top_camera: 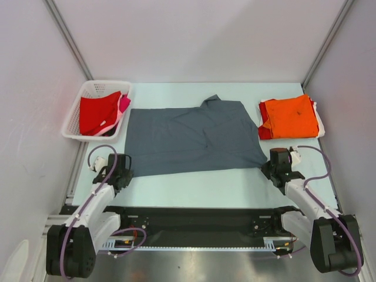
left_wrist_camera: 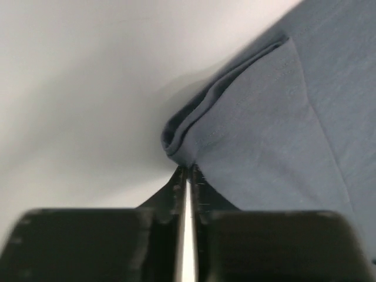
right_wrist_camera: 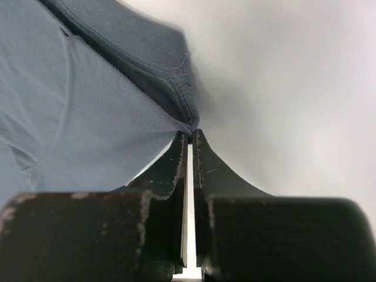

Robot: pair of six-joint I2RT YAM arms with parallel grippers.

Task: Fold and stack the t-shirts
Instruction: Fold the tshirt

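A dark slate-grey t-shirt (top_camera: 191,138) lies spread flat across the middle of the table. My left gripper (top_camera: 123,173) is shut on its near left corner (left_wrist_camera: 182,147). My right gripper (top_camera: 271,166) is shut on its near right corner (right_wrist_camera: 185,117). Both corners are pinched at the fingertips, low at the table. A folded bright orange t-shirt (top_camera: 292,116) lies on top of a red one at the far right. A red t-shirt (top_camera: 98,113) and a pink one (top_camera: 124,106) lie in the basket.
A white plastic lattice basket (top_camera: 82,100) stands at the far left. White walls enclose the table on three sides. The black rail of the arm bases (top_camera: 194,226) runs along the near edge.
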